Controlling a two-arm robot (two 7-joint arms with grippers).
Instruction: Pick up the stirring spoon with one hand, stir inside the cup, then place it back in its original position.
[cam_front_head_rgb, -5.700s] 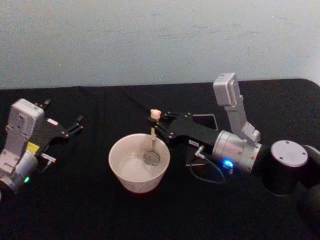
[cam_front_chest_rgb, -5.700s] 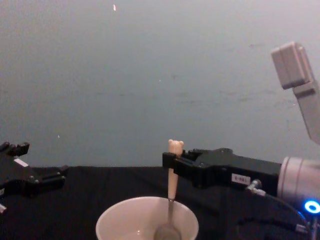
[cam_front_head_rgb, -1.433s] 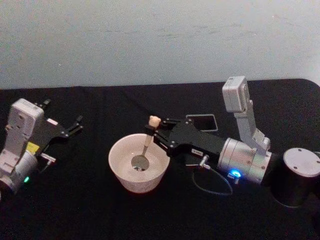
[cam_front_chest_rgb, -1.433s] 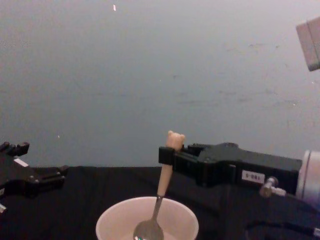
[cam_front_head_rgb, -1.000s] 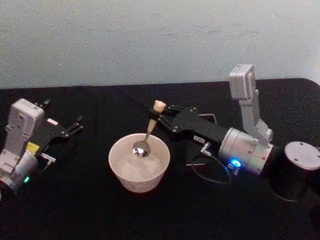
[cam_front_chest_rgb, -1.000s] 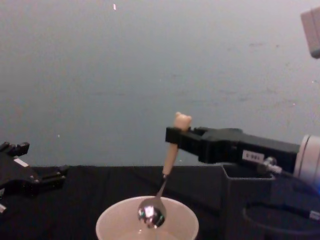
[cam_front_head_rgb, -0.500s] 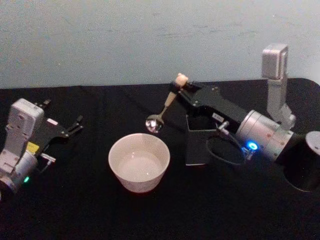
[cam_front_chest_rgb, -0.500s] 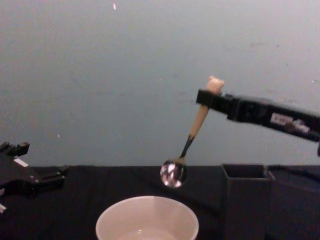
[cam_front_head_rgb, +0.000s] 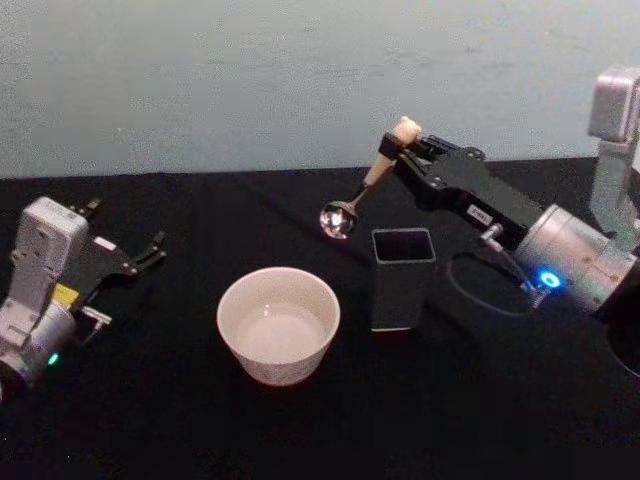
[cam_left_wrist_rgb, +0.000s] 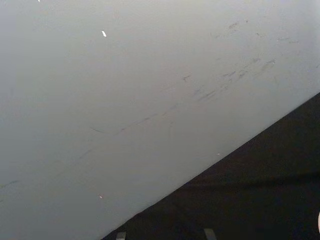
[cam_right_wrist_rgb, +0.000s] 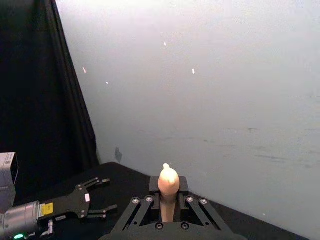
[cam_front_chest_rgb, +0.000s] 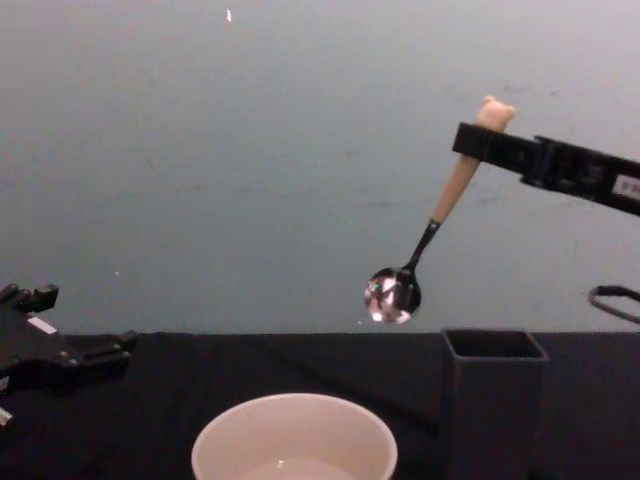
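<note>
Right gripper (cam_front_head_rgb: 402, 143) pinches the stirring spoon (cam_front_head_rgb: 372, 178) under its bear head; it hangs tilted in the air, between cup (cam_front_head_rgb: 228, 305) and holder (cam_front_head_rgb: 403, 270) (the dark square one). We should square it upright over the holder mouth, then lower straight. Left gripper (cam_front_head_rgb: 148, 250) parked left, fingers spread.

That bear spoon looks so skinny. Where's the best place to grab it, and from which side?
Hold the spoon on its wooden handle just under the bear head, coming from the side, as the raised right gripper does. The handle is thicker than the metal stem, and the wider head likely stops it slipping down. The left gripper rests parked.
</note>
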